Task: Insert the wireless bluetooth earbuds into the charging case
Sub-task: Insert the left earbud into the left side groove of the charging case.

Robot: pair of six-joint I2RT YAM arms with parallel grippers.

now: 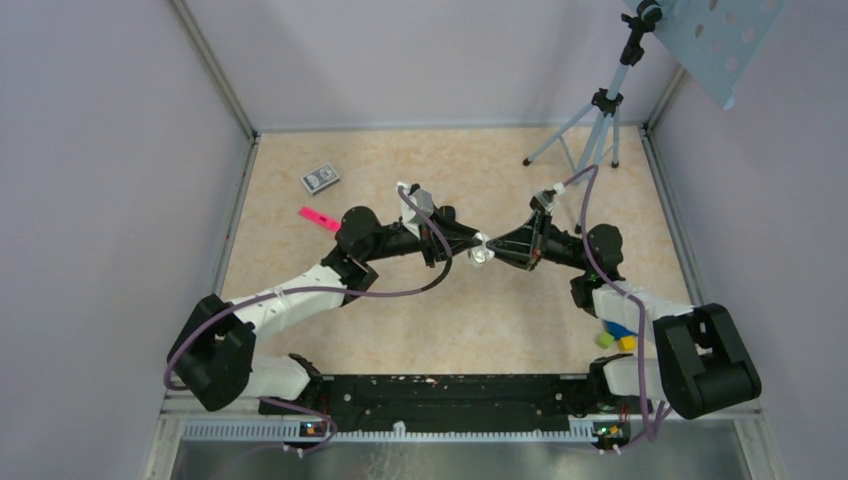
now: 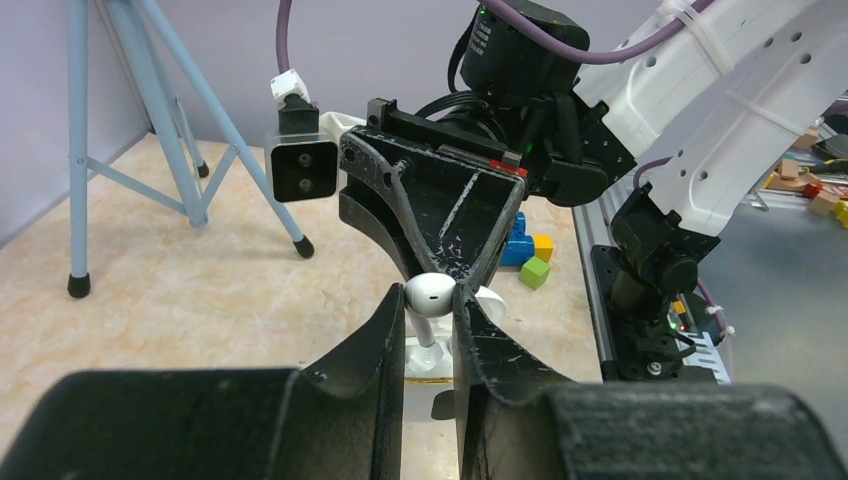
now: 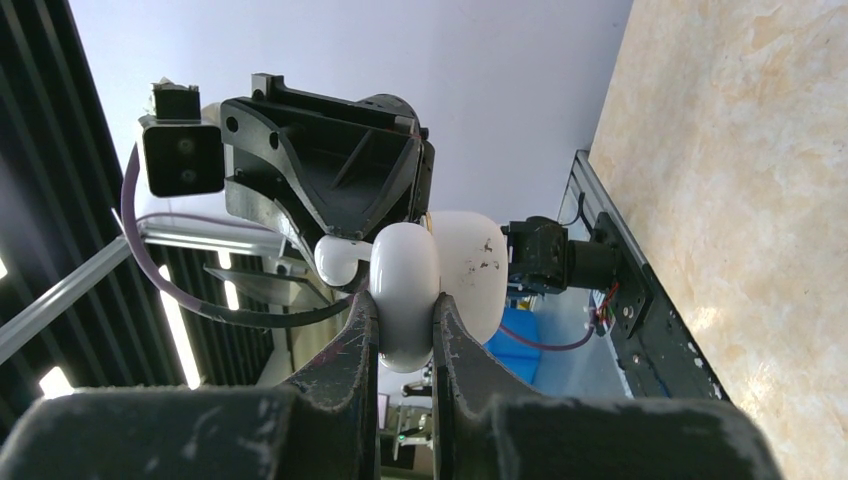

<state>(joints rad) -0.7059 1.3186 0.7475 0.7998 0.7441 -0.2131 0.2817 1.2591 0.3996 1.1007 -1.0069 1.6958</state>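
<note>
Charging case (image 3: 405,270) clamped between right jaws, clear in right wrist view; overhead shows just a white blob above the bench (image 1: 500,320). Earbud (image 2: 432,290) pinched in left jaws, stem at right jaws' tips, seen from both wrists.

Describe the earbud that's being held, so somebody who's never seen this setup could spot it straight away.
Over the middle of the beige table, the left claw and right claw meet tip to tip. The left one pinches the earbud by its rounded head, stem poking out. It is small, white and stemmed, unlike the fatter white charging case that the right claw grips.
</note>
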